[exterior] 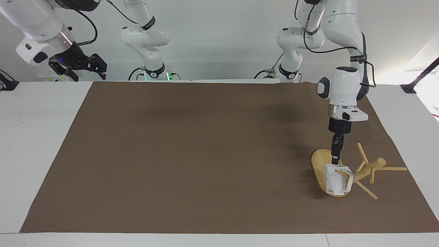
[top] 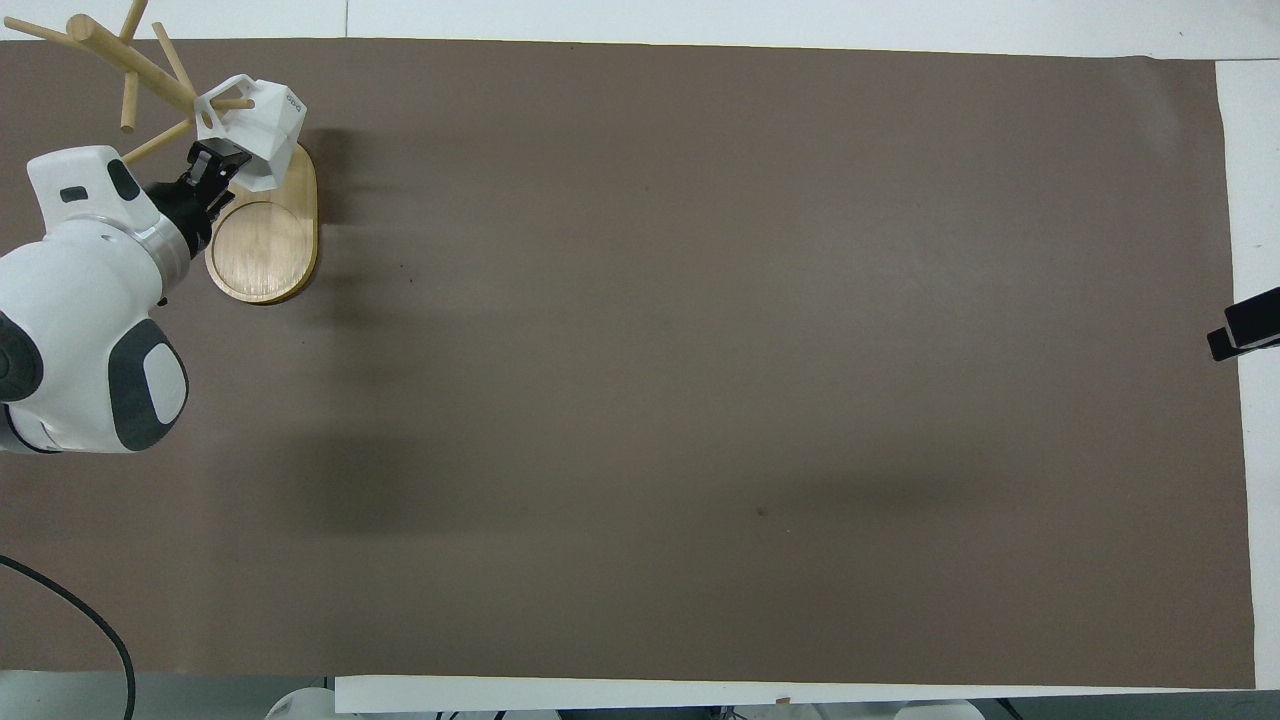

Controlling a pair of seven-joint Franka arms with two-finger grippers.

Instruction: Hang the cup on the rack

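Near the worktop corner at the left arm's end, I am releasing the light, stiff cup (exterior: pixel 336 181) by its rim from the left gripper (exterior: pixel 335 160), its handle on a peg of the rack (exterior: pixel 363 169), the right gripper (exterior: pixel 77 65) waiting, fingers spread.

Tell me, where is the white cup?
The cup hangs on the rack, at the left arm's end of the table, with a peg through its handle.
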